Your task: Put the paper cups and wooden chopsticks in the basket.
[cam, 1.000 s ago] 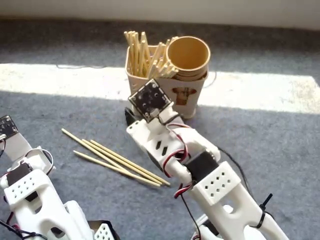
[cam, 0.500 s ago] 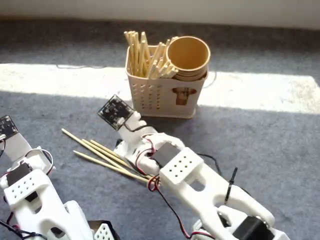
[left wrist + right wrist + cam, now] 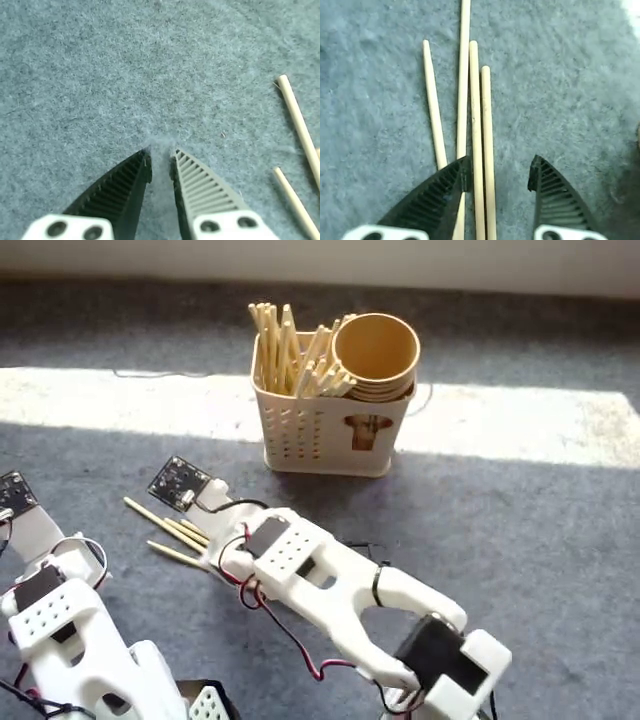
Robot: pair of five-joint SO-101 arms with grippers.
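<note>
Right gripper [image 3: 500,167] low over grey carpet [image 3: 570,75], jaws apart, two of four loose chopsticks [image 3: 472,100] between them. Light, stiff, round (will roll or skew); best pinched mid-length. Left gripper [image 3: 161,157] jaws slightly apart, empty. High view adds basket [image 3: 330,435], well apart, holding paper cups [image 3: 375,345]; right wrist view gives jaw-to-stick alignment.
</note>
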